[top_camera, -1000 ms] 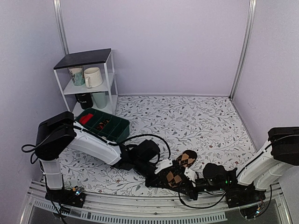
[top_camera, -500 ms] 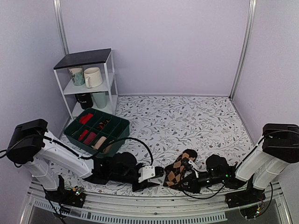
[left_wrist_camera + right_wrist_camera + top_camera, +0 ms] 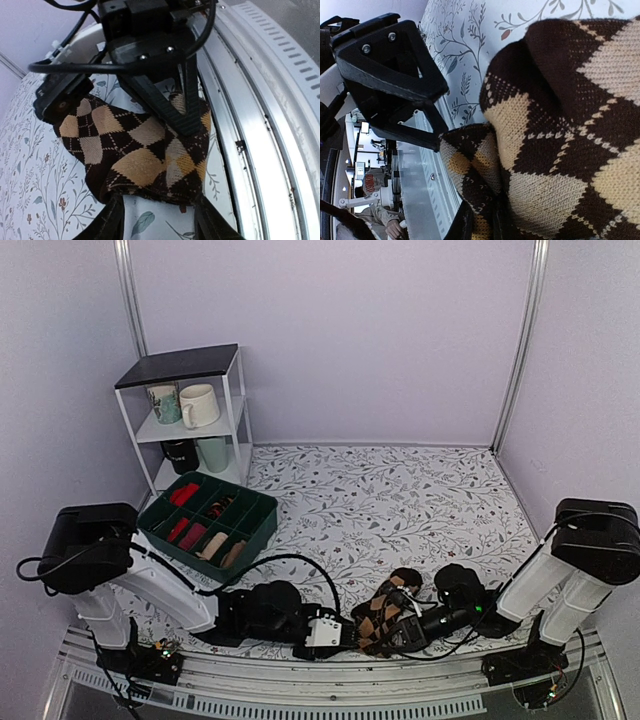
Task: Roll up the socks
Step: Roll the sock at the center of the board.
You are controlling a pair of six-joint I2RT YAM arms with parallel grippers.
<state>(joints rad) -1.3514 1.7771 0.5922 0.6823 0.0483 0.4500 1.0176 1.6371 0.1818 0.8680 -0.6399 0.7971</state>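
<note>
A pair of brown and tan argyle socks (image 3: 384,606) lies bunched near the table's front edge. It fills the left wrist view (image 3: 135,145) and the right wrist view (image 3: 560,140). My right gripper (image 3: 403,628) comes in from the right and is shut on a fold of the socks (image 3: 482,220). My left gripper (image 3: 336,631) lies low at the socks' left end. Its fingers are spread, with the socks' near edge just between the tips (image 3: 157,202). The right gripper's black fingers (image 3: 172,105) hold the socks at their right end.
A green divided bin (image 3: 207,518) with rolled socks stands at the left. Behind it is a white shelf (image 3: 190,405) holding mugs. A metal rail (image 3: 330,702) runs along the front edge, close under both grippers.
The left gripper pulled back left from the socks, then moved in again at their left end. The right gripper barely moved and the socks stayed bunched.
</note>
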